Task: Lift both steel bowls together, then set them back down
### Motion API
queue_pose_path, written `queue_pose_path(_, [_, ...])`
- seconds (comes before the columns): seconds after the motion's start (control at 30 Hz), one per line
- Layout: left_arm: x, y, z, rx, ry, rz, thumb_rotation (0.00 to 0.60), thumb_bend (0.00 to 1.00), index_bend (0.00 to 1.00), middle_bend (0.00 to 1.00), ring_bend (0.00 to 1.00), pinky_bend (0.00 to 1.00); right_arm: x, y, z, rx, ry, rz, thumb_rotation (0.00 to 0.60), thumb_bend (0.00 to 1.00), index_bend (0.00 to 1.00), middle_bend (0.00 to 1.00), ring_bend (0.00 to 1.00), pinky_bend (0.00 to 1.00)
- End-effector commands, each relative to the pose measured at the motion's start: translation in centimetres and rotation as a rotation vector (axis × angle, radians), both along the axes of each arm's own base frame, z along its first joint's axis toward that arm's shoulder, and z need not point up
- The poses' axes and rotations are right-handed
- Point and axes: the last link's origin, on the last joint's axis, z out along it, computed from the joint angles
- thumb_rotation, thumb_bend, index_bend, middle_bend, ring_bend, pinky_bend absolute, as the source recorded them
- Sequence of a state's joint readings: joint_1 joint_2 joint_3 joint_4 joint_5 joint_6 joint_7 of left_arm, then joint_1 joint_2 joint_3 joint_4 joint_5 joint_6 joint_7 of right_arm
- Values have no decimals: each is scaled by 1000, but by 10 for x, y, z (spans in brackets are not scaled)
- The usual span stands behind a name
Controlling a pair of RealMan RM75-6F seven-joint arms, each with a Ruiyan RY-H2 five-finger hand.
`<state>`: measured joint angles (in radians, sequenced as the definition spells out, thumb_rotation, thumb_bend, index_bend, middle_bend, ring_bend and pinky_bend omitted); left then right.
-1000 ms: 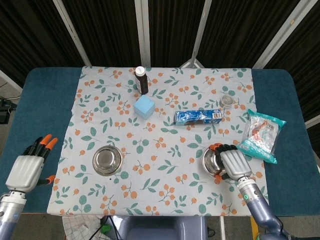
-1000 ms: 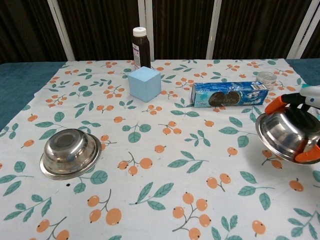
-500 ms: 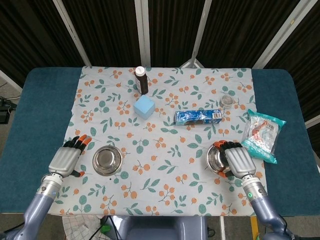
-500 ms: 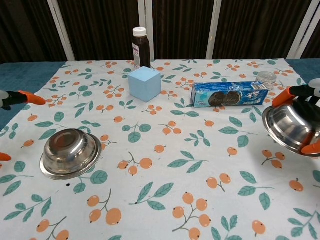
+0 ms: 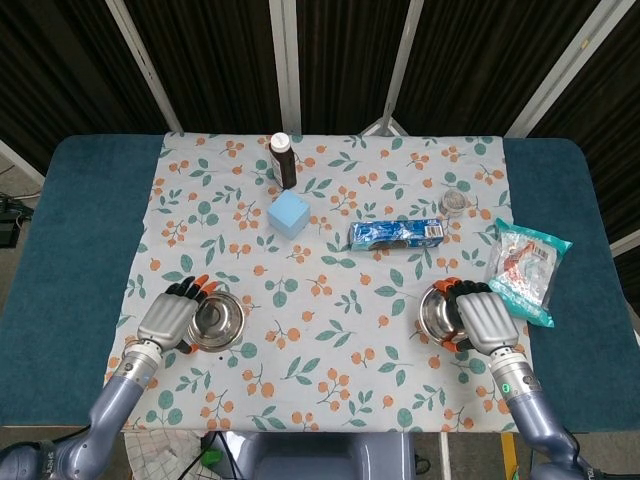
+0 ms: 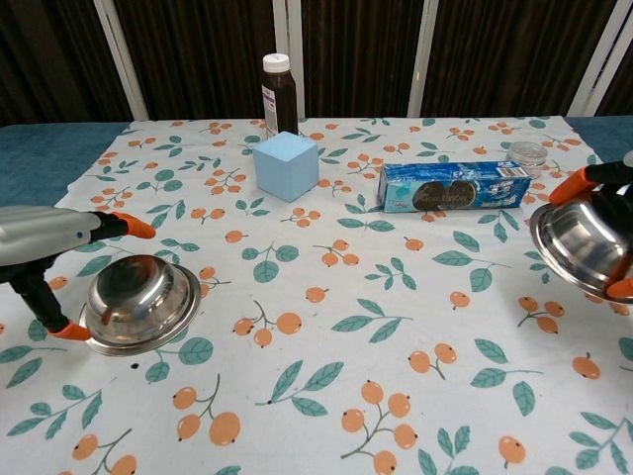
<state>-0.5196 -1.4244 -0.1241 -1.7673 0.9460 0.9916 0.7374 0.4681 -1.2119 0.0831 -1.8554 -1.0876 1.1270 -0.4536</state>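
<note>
The left hand (image 6: 45,259) brackets the left bowl (image 6: 138,303), fingers (image 6: 124,225) spread behind it and thumb at its front rim; the right hand (image 6: 605,233) holds the right bowl (image 6: 584,247) tilted, off the cloth (image 6: 326,327)

A broad stretch of bare flowered cloth (image 5: 330,300) lies open between the left bowl (image 5: 216,318) and the right bowl (image 5: 440,312), wide enough for a hand to cross. Farther back, the brown bottle (image 5: 284,160), the blue cube (image 5: 289,213) and the biscuit packet (image 5: 396,234) stand in a loose row, with gaps between them. The small round jar (image 5: 457,203) sits beyond the right bowl. The snack bag (image 5: 524,270) lies just beside the right hand (image 5: 485,318), crowding its outer side. The left hand (image 5: 172,318) has bare cloth on its outer side.
</note>
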Motion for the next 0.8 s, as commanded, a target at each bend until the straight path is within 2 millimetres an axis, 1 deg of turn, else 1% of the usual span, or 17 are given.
queue_pose_path(0.03, [2, 0, -6, -14, 10, -7, 600, 0, 51, 0, 0, 142, 0, -1, 0, -1, 0, -2, 600, 73, 402, 334, 419, 242])
queue_pose_path(0.27, [11, 1, -20, -36, 0, -31, 600, 0, 60, 0, 0, 143, -2, -1, 1, -1, 2, -7, 600, 75, 402, 334, 419, 242])
queue_pose_path(0.37, [12, 2, -23, -37, -1, -35, 600, 0, 67, 9, 0, 162, -3, -2, 2, -3, 4, -5, 600, 75, 402, 334, 419, 242])
queue_pose_path(0.5, [13, 3, -25, -32, 1, -35, 600, 0, 92, 52, 2, 209, -2, -2, 3, -6, 5, -2, 600, 74, 402, 334, 419, 242])
queue_pose_path(0.6, [16, 3, -27, -31, 1, -41, 600, 0, 109, 91, 34, 249, -3, -2, 5, -7, 8, -2, 600, 74, 402, 334, 419, 242])
queue_pose_path(0.73, [19, 3, -30, -29, 1, -52, 600, 0, 148, 163, 112, 331, -4, -2, 6, -10, 7, -6, 600, 74, 402, 334, 419, 242])
queue_pose_path(0.8, [19, 3, -31, -29, 6, -53, 600, 0, 158, 189, 140, 354, -5, -3, 6, -9, 8, -7, 600, 74, 403, 334, 419, 242])
